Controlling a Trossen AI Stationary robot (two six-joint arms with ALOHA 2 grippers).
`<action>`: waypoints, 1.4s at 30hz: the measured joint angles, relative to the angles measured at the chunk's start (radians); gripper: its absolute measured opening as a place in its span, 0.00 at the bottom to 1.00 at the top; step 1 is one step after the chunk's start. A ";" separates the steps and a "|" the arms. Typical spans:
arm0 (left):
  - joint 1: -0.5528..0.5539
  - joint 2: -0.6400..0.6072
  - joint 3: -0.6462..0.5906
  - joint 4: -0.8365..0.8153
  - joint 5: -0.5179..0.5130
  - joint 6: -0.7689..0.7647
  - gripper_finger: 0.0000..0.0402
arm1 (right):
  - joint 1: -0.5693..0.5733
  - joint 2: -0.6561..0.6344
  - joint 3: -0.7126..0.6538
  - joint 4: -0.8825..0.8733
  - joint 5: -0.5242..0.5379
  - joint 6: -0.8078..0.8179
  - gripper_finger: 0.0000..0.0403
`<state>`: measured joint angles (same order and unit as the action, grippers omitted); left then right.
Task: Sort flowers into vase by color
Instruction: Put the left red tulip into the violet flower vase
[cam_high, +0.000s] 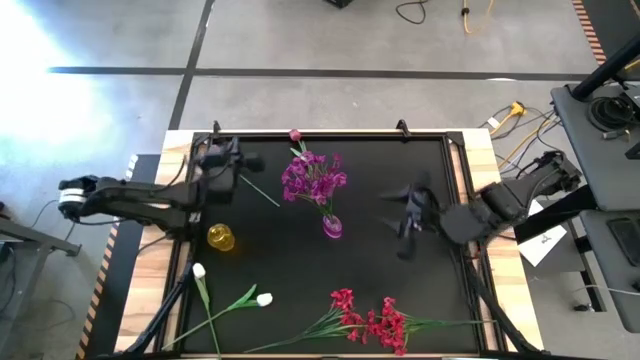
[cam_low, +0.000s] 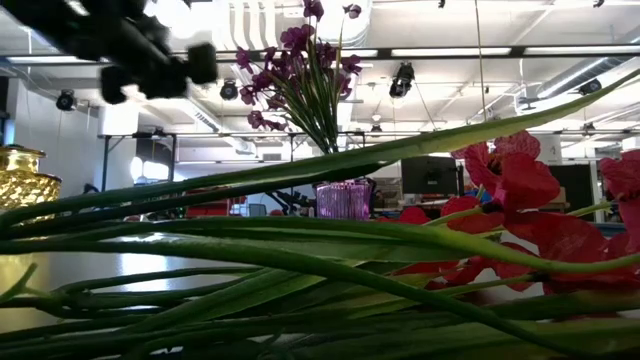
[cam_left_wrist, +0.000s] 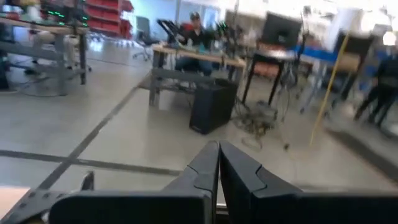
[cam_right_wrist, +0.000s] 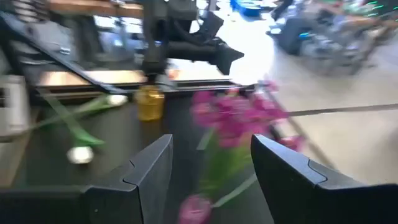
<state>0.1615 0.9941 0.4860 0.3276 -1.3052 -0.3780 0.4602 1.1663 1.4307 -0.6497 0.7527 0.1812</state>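
Purple flowers (cam_high: 313, 180) in vase (cam_high: 332, 226); right gripper (cam_high: 410, 222) wide, left gripper (cam_high: 255, 161) closed, empty.

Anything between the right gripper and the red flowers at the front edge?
Nothing visible. The open right gripper hangs right of the purple vase; the red flowers lie flat toward the front, with bare mat between them.
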 joint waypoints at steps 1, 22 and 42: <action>0.059 0.024 0.030 -0.066 0.065 -0.018 0.00 | -0.031 -0.005 0.000 0.001 0.003 -0.037 0.52; 0.679 0.553 0.438 -1.245 0.825 -0.951 0.22 | -0.742 0.059 0.000 -0.022 -0.521 -0.305 0.73; 0.801 0.696 0.426 -1.092 0.912 -1.176 0.35 | -0.742 -0.020 -0.122 -0.165 -0.524 -0.119 0.69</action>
<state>0.9627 1.6899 0.9117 -0.7644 -0.3936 -1.5543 -0.2818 1.1466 1.3086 -0.8144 0.2287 0.0624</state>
